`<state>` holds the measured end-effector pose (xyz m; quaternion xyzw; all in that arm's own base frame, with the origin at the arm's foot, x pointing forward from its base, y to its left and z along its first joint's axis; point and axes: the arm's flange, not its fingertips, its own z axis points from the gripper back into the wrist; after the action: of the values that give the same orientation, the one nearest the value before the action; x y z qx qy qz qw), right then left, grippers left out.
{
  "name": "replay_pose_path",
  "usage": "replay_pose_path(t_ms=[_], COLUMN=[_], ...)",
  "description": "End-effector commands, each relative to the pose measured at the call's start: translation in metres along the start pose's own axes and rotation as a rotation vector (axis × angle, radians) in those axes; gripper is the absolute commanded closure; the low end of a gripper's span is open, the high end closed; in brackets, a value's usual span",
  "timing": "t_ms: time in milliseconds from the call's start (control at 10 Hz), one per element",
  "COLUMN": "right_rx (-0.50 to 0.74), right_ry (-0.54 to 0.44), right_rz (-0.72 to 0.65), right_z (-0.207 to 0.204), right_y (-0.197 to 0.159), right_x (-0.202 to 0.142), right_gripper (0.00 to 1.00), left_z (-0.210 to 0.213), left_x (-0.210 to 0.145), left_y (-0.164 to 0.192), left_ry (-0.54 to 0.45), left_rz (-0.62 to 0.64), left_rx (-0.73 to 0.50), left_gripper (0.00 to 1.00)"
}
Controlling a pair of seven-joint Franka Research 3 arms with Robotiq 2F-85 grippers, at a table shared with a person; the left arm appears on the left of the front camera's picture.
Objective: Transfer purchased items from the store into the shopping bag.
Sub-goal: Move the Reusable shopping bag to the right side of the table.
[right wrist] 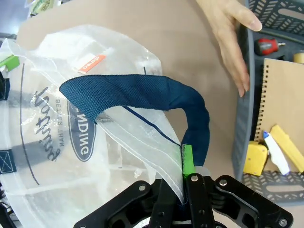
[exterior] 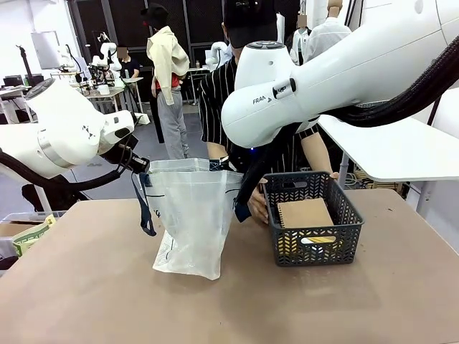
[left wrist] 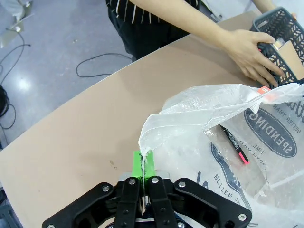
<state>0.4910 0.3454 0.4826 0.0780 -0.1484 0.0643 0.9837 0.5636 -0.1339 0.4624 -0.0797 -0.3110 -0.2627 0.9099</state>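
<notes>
Left gripper (left wrist: 143,166) and right gripper (right wrist: 183,166) each clench the thin rim of the translucent white plastic shopping bag (exterior: 190,215); the slippery film could slide free, collapsing its mouth.

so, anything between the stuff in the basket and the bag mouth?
Yes: the person's hand lies along the basket wall facing the shopping bag. The left gripper and right gripper pinch its rim, mouth open.

White arms (exterior: 344,72) end in black, green-padded fingers (left wrist: 137,167).
</notes>
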Motion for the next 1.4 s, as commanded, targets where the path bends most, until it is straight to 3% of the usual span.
replay_pose_path(t_ms=[0, 1300], right_rx=[0.017, 0.017], right_ry=[0.006, 0.006], right_rz=[-0.005, -0.005], right_z=[-0.0011, -0.0011], right_y=[-0.0032, -0.0032], right_x=[-0.0041, -0.0041], right_gripper=[1.00, 1.00], left_z=[0.0042, 0.0042], left_x=[-0.0007, -0.0007], left_y=[0.0003, 0.0003], left_ry=[-0.002, -0.002], left_rz=[0.007, 0.007], left_rx=[0.005, 0.005], left_gripper=[1.00, 1.00])
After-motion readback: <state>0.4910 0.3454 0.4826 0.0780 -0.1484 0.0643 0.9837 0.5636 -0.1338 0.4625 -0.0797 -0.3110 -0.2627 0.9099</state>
